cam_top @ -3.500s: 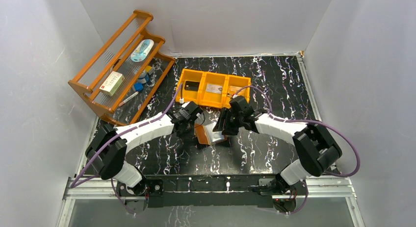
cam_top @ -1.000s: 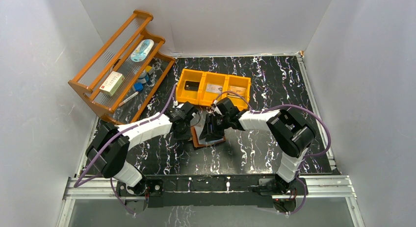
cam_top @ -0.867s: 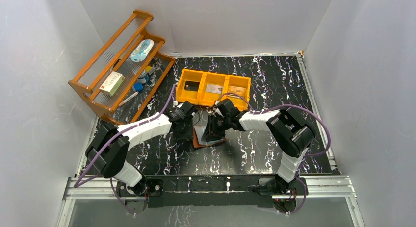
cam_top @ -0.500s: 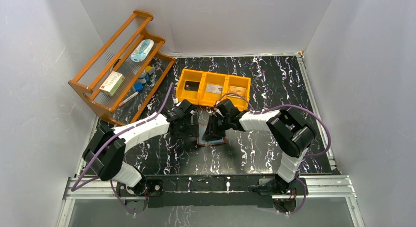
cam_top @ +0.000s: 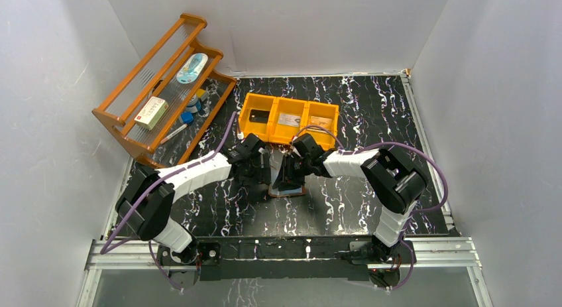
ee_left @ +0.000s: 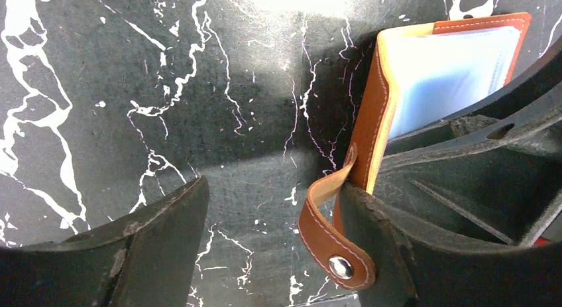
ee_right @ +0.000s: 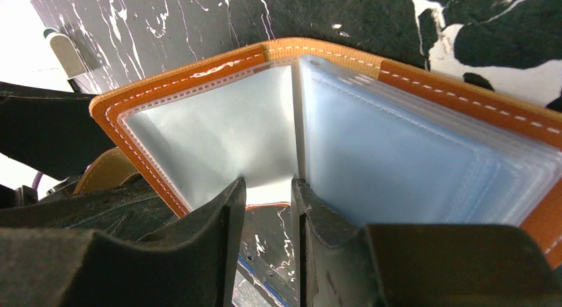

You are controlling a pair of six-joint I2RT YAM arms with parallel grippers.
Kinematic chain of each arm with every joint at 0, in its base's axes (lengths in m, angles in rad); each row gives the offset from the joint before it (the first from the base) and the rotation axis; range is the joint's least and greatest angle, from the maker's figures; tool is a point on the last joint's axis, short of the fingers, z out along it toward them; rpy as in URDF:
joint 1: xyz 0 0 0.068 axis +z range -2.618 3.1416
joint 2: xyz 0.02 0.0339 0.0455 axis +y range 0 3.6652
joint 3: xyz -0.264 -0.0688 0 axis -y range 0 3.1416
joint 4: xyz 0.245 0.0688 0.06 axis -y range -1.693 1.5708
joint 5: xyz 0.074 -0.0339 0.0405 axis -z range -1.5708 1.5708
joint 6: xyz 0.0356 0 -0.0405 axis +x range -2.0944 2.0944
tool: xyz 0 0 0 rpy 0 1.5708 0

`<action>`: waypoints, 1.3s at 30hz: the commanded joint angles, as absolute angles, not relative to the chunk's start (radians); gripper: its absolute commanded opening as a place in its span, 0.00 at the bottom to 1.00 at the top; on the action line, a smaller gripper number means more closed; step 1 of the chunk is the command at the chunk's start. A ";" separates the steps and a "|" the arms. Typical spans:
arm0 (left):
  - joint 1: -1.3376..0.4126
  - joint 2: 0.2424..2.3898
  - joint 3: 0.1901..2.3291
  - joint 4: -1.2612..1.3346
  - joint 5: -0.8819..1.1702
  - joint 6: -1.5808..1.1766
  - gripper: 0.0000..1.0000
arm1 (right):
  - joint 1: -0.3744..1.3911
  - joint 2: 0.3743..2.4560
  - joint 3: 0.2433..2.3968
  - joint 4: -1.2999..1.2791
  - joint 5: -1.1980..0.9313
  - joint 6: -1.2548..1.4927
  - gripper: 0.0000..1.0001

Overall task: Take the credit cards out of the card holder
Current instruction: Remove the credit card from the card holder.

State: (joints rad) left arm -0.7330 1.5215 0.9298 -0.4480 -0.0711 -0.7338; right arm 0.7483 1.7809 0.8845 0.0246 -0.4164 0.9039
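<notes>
The card holder (ee_left: 371, 115) lies pockets up in the middle of the worktop (ee_left: 132, 88), opened like a book. It is just on the near side of the orange bin (cam_top: 291, 99), between my two arms. I judge it is laid this way so the clear pockets (ee_right: 397, 161) fan apart and face the right wrist camera.

My left pincer (ee_left: 275, 194) is spread wide and grips nothing. Its right finger sits just beside the brown cover and the dangling snap strap (ee_left: 328, 244). I take that as a backstop, so the holder cannot slide left while the other arm works. My right pincer (ee_right: 266, 191) is narrow and set at the fold, with a pale pocket edge running into the slot between its fingers. Whether it truly bites or merely straddles, I cannot tell.

The cards (cam_top: 289, 119) I can see lie in the bin: a dark one left, a greyish one in the middle, a tan one right. The pockets look pale and blank, but they overlap and glare, and the fingers cover their lower part, so a card left inside could escape me. From above, both wrists hide most of the holder.
</notes>
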 commanded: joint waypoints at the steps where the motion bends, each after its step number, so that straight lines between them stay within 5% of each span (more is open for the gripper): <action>1: -0.736 1.542 0.913 -0.443 -0.047 -0.737 0.67 | 0.750 1.759 0.884 -0.010 -0.380 0.894 0.42; 6: -0.736 1.602 0.920 -0.464 -0.020 -0.693 0.48 | 0.745 1.712 0.952 -0.060 -0.405 0.876 0.48; 18: -0.736 1.562 0.918 -0.466 -0.057 -0.683 0.40 | 0.693 1.619 0.953 -0.144 -0.311 0.807 0.52; 23: -0.736 1.492 0.915 -0.461 -0.077 -0.691 0.47 | 0.694 1.705 0.945 -0.065 -0.413 0.806 0.44; 33: -0.736 1.372 0.924 -0.383 -0.063 -0.696 0.84 | 0.698 1.816 0.977 -0.175 -0.324 0.757 0.42; 39: -0.736 1.487 0.937 -0.369 -0.024 -0.700 0.81 | 0.698 1.814 0.928 -0.142 -0.331 0.774 0.42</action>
State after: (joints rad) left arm -0.7341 1.4200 0.9230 -0.3744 -0.0486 -0.6994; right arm 0.6952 1.7908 0.9695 -0.1211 -0.3752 0.7898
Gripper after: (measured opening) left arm 0.828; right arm 0.417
